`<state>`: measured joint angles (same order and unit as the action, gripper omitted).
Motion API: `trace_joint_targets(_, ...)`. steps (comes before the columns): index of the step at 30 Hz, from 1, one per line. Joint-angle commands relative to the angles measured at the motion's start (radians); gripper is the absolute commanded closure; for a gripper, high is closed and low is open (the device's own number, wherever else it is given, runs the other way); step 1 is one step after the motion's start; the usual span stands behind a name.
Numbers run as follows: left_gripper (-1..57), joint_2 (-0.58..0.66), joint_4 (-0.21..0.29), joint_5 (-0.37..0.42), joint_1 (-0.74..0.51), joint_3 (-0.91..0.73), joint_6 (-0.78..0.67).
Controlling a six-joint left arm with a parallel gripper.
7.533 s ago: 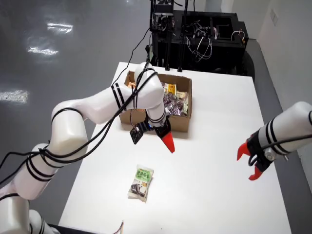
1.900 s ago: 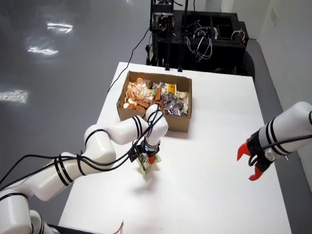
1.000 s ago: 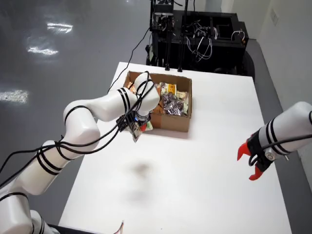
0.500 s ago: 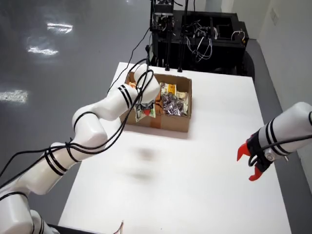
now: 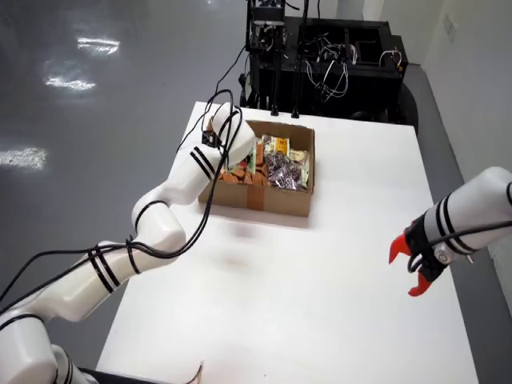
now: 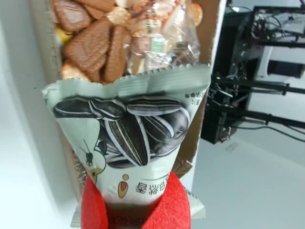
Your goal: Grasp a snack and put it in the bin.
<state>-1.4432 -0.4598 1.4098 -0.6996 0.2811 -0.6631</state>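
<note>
- My claw (image 6: pixel 136 205) is clamped on the lower end of a snack (image 6: pixel 131 138); its two red fingers (image 6: pixel 93 210) press the bag from either side in the wrist view.
- The snack is a pale green packet printed with dark striped seeds, its crimped top edge pointing away from me.
- Past that edge lies the box (image 6: pixel 209 47), open-topped cardboard, so the packet hangs over its near part without resting on anything inside.
- In the box beyond the packet I see brown biscuits (image 6: pixel 97 45) in clear wrap.
- In the overhead view my arm (image 5: pixel 172 200) reaches up the left of the white table (image 5: pixel 336 280) to the box's (image 5: pixel 272 200) left half; my wrist hides the claw there, and only a green sliver of the snack (image 5: pixel 253 158) shows.
- Dark packets (image 5: pixel 280 170) fill the box's right half in that view.
- A second arm's red claw (image 5: pixel 412 268) hangs at the table's right side, well apart from the box.
- Behind the table stands a black rack (image 5: pixel 328 52) with cables.
</note>
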Motion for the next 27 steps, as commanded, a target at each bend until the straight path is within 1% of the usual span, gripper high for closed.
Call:
trace_joint_targets(1, 57.0, -0.032, 0.004, -0.050, 0.011, 0.059, 0.084)
trace_joint_targets(5, 57.0, -0.045, 0.007, -0.126, 0.011, 0.081, 0.160)
trace_joint_targets(13, 56.6, -0.052, 0.014, -0.277, 0.007, 0.091, 0.244)
trace_joint_targets(21, 46.6, -0.050, 0.023, -0.410, 0.000, 0.079, 0.333)
trace_joint_targets(24, 43.6, -0.045, 0.027, -0.442, 0.002, 0.070, 0.356)
trace_joint_targets(27, 39.1, -0.042, 0.032, -0.467, 0.007, 0.062, 0.371)
